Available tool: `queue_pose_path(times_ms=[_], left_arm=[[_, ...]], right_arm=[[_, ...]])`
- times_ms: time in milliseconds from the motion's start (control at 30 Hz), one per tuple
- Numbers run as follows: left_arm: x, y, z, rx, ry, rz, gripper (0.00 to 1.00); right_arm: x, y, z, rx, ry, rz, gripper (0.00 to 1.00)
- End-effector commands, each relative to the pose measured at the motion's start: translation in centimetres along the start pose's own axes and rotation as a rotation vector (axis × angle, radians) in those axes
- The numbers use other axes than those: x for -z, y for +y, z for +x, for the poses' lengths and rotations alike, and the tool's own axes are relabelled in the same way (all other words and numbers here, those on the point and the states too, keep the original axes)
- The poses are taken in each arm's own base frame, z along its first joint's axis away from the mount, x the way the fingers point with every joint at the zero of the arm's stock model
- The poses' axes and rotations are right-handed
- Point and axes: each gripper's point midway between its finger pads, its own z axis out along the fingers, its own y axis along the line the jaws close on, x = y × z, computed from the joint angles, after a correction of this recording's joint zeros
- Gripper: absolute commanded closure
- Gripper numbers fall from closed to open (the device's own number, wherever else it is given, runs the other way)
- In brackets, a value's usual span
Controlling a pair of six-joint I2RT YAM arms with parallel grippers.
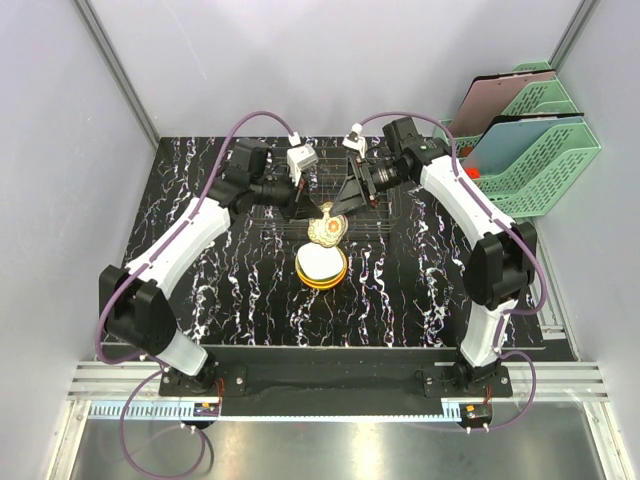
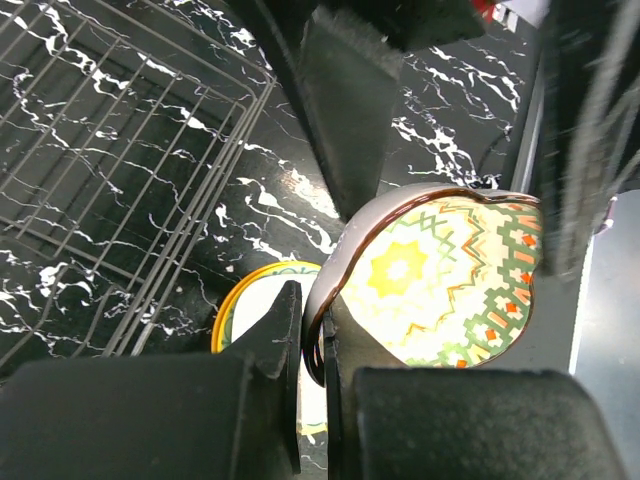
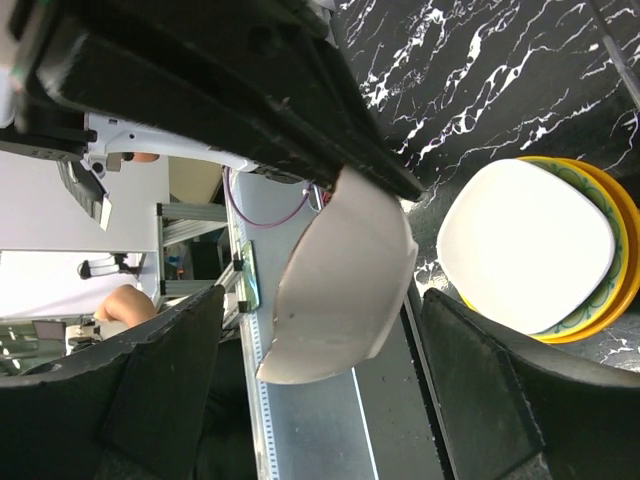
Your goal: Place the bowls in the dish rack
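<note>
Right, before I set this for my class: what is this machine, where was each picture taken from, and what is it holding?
Two robot arms stand at a black table. One picture looks down from above; the other two come from cameras on each wrist. A stack of bowls sits on the table, near a wire dish rack; green file trays stand to the right. The left claw pinches the rim of a patterned bowl. The right claw is open around it.
</note>
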Motion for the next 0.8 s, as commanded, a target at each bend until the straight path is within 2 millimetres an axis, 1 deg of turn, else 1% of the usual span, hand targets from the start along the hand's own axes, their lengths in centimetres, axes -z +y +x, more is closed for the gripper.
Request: queue_pose_path(times_ms=[0, 100, 300, 433, 567, 733, 767], left_arm=[[0.8, -0.4, -2.8, -0.126, -0.060, -0.042, 1.00], [0.8, -0.1, -2.8, -0.157, -0.055, -0.078, 1.00], [0.9, -0.3, -3.0, -0.188, -0.053, -0.111, 1.00], [1.2, -0.3, -3.3, -0.199, -0.060, -0.125, 1.00], [1.5, 0.0, -3.6, -0.214, -0.069, -0.152, 1.00], [1.5, 0.2, -3.4, -0.218, -0.073, -0.169, 1.00], [1.5, 0.3, -3.4, -0.219, -0.073, -0.169, 1.00]], right_arm=[[-0.2, 0.4, -0.1, -0.010, 0.001, -0.026, 0.14], [-0.3, 0.1, 0.0, -0.010, -0.002, -0.015, 0.14], [-0.5, -0.5, 0.3, -0.035, 0.003, -0.012, 0.19], [-0.6, -1.0, 0.7, -0.047, 0.006, -0.008, 0.20], [-0.8, -1.4, 1.0, -0.060, 0.009, 0.001, 0.20], [-0.8, -0.9, 0.8, -0.057, 0.009, -0.029, 0.23], [-0.8, -0.8, 0.7, -0.056, 0.008, -0.036, 0.24]])
